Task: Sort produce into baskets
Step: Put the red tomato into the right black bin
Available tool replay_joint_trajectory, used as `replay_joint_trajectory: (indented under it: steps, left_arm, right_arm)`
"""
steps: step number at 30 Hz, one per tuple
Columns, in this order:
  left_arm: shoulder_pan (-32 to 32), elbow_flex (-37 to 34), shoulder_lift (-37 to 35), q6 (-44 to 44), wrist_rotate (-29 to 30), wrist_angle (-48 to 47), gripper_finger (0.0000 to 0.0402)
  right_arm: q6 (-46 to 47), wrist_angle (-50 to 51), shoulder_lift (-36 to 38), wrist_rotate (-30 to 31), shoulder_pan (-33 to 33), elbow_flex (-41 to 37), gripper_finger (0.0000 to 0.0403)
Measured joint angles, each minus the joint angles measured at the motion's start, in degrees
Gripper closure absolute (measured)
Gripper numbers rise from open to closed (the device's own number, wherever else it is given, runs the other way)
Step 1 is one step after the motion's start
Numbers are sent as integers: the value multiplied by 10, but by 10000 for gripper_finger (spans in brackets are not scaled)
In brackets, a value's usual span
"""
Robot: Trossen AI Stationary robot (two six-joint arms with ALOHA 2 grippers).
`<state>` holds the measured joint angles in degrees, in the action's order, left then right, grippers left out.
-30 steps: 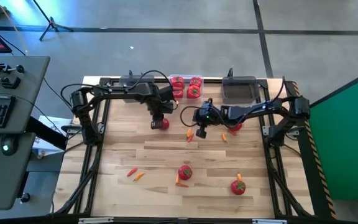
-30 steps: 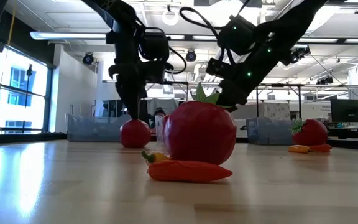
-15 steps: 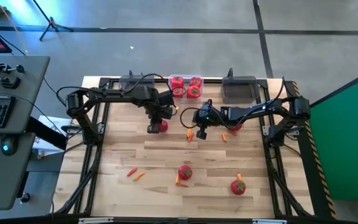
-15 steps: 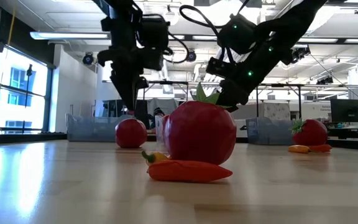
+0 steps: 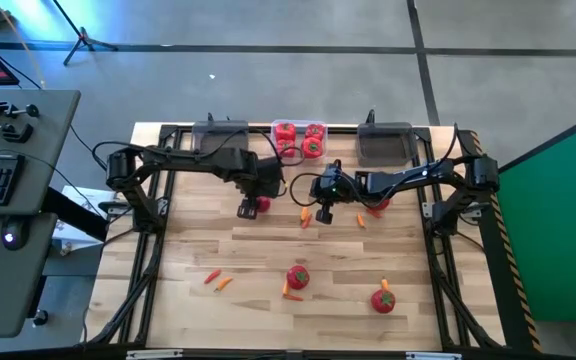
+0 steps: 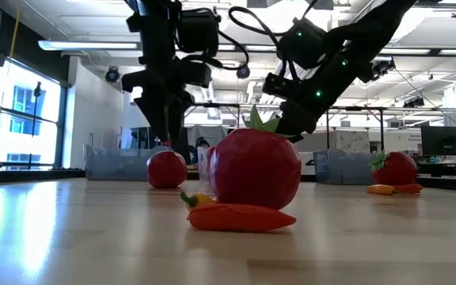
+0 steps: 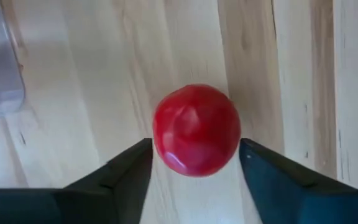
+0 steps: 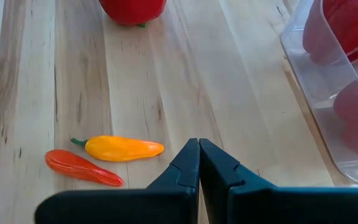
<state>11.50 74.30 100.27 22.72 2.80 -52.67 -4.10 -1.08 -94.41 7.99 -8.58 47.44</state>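
Note:
A round red tomato (image 7: 196, 129) rests on the wooden table (image 5: 268, 250), left of the middle. My left gripper (image 5: 251, 198) stands open just above it, one finger on each side and apart from it; the low view shows the fingertips (image 6: 167, 136) over the tomato (image 6: 167, 169). My right gripper (image 8: 199, 155) hangs shut over the table's middle (image 5: 321, 210), beside a yellow piece (image 8: 123, 148) and an orange piece (image 8: 82, 168). Along the far edge stand a dark grey basket (image 5: 218, 130), a clear basket (image 5: 298, 138) holding red produce, and a second dark grey basket (image 5: 385, 143).
Two more tomatoes lie near the front (image 5: 297, 277) (image 5: 383, 298), the first with an orange piece (image 5: 290, 293) beside it. Other orange pieces lie at the front left (image 5: 218, 281) and middle (image 5: 361, 222). A red piece (image 5: 378, 204) lies under the right arm.
My left gripper has risen a little and opened above the tomato. The tomato still rests on the table. My right gripper has kept still.

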Motion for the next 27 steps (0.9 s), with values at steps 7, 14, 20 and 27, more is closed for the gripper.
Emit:
replay_joint_trajectory:
  steps: [7,14,20,27]
  left_arm:
    - [1,0,21,-2,-10,-2,137]
    - [9,0,29,-22,-13,0,137]
    - [18,-12,28,-31,-40,8,137]
    - [21,-55,25,-46,-43,47,137]
  right_arm:
    - [0,0,0,0,0,0,403]
    - [-5,0,0,0,0,0,403]
    - [-13,0,0,0,0,0,403]
    - [-13,0,0,0,0,0,403]
